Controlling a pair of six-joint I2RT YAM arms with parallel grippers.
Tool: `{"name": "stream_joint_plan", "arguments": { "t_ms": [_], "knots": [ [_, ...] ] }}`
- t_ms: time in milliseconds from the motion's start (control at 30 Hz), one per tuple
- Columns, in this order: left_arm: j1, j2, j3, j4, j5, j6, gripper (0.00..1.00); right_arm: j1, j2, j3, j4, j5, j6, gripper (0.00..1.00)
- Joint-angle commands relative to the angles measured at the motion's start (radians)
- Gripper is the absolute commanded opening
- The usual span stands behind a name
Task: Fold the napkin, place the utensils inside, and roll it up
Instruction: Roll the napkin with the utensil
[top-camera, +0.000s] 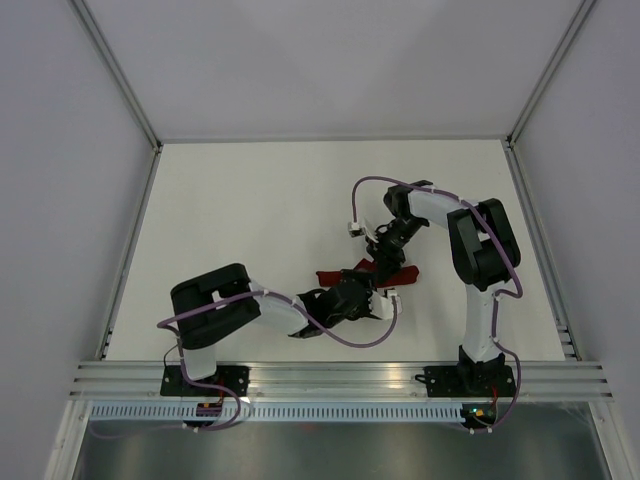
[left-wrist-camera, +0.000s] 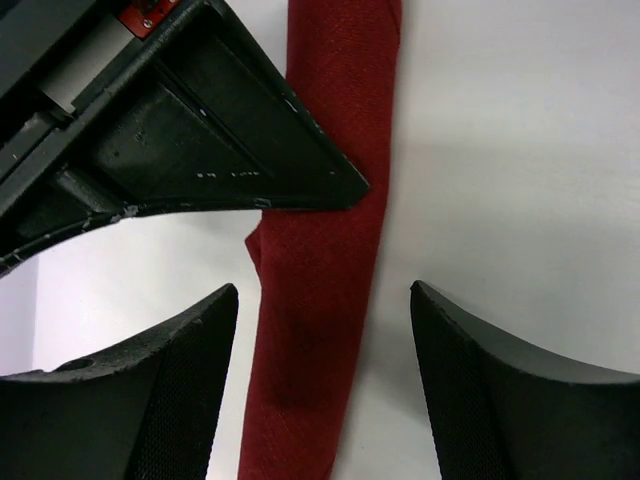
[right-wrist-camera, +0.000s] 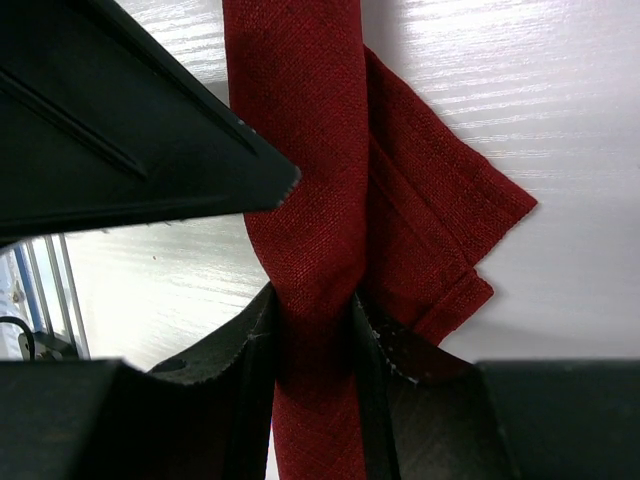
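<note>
The napkin (top-camera: 402, 274) is a dark red rolled strip lying on the white table between the two arms. My right gripper (right-wrist-camera: 312, 340) is shut on the roll (right-wrist-camera: 310, 200), its fingers pressing both sides, and a loose folded corner (right-wrist-camera: 450, 220) sticks out to the right. My left gripper (left-wrist-camera: 325, 340) stands open astride the roll (left-wrist-camera: 320, 300), with white table showing between the cloth and each finger. In the overhead view the left gripper (top-camera: 372, 296) and right gripper (top-camera: 386, 262) meet close together over the cloth. The utensils are hidden.
The right gripper's black finger (left-wrist-camera: 200, 140) crosses the roll in the left wrist view. The left gripper's finger (right-wrist-camera: 120, 130) fills the upper left of the right wrist view. A metal frame rail (top-camera: 340, 375) runs along the near table edge (top-camera: 300, 350).
</note>
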Motion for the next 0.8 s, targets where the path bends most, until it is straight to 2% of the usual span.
{"name": "stream_joint_plan", "arguments": {
  "t_ms": [0,200,300,333,400,500,633,767],
  "knots": [
    [0.007,0.051,0.033,0.044,-0.041,0.093,0.74,-0.003,0.042,0.003,0.023,-0.002,-0.021,0.38],
    [0.032,0.066,0.085,-0.125,0.010,0.028,0.64,-0.003,0.048,-0.002,0.021,-0.004,-0.023,0.39],
    [0.043,0.074,0.125,-0.228,0.036,-0.008,0.51,-0.003,0.048,0.000,0.020,-0.010,-0.023,0.39],
    [0.046,0.078,0.134,-0.252,0.045,-0.016,0.42,-0.001,0.048,0.000,0.020,-0.013,-0.021,0.40],
    [0.052,0.078,0.156,-0.304,0.082,-0.039,0.37,-0.003,0.048,0.000,0.016,-0.019,-0.021,0.43],
    [0.059,0.077,0.176,-0.335,0.118,-0.059,0.22,-0.003,0.042,0.001,0.013,-0.020,-0.018,0.52],
    [0.067,0.068,0.182,-0.382,0.169,-0.071,0.10,-0.006,0.022,0.004,0.013,-0.027,0.000,0.64],
    [0.072,0.065,0.184,-0.404,0.203,-0.078,0.08,-0.018,-0.017,0.004,0.016,-0.039,0.021,0.68]
  ]
}}
